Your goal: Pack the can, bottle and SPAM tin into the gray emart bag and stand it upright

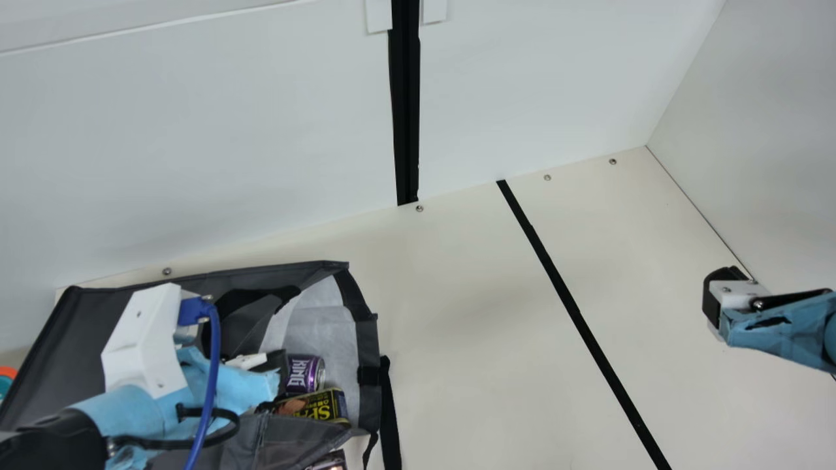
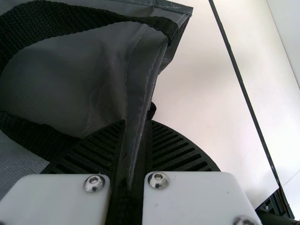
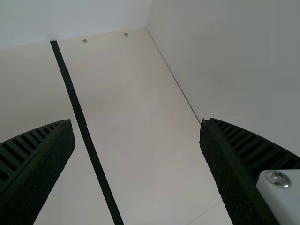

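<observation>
On the cream table lies the gray emart bag, purple can and yellow-lettered SPAM tin inside its pale-lined mouth; my left gripper pinches its edge, my right gripper stands open.

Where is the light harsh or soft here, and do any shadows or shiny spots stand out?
Main view: soft light, faint shadows on the table, a silvery shine on the can's rim. Left wrist view: bright tabletop beside the dark bag; the left pincer has shiny screws. Right wrist view: dimmer, even light, no hard shadows, one glinting screw.
</observation>
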Robot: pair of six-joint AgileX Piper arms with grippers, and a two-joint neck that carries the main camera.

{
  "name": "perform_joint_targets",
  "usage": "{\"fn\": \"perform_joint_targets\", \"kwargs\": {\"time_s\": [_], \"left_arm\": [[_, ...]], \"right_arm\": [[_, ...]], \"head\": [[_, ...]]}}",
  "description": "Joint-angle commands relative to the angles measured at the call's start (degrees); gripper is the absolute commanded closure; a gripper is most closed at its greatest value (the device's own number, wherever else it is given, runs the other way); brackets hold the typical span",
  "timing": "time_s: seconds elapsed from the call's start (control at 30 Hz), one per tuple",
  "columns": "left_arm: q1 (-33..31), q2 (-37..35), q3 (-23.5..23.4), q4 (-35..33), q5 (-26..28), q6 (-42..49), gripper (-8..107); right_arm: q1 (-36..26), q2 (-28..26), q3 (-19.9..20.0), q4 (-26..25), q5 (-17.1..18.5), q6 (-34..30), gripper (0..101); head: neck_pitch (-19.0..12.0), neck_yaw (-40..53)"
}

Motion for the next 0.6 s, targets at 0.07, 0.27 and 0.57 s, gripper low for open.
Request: {"fn": "perform_joint_targets", "kwargs": {"time_s": [0.07, 0.27, 0.57], "left_arm": [[0.0, 0.0, 0.0, 0.0, 0.0, 0.0, 107], [0.0, 0.0, 0.0, 0.0, 0.0, 0.0, 107], [0.0, 0.0, 0.0, 0.0, 0.0, 0.0, 107]], "right_arm": [[-0.5, 0.04, -0.03, 0.54, -0.07, -0.55, 6], [-0.21, 0.27, 0.07, 0.94, -0.07, -0.98, 6], [3.73, 0.5, 1.24, 0.36, -0.27, -1.62, 6]], "head": [[-1.3, -0.14], [-1.3, -0.14], [-1.3, -0.14]]}}
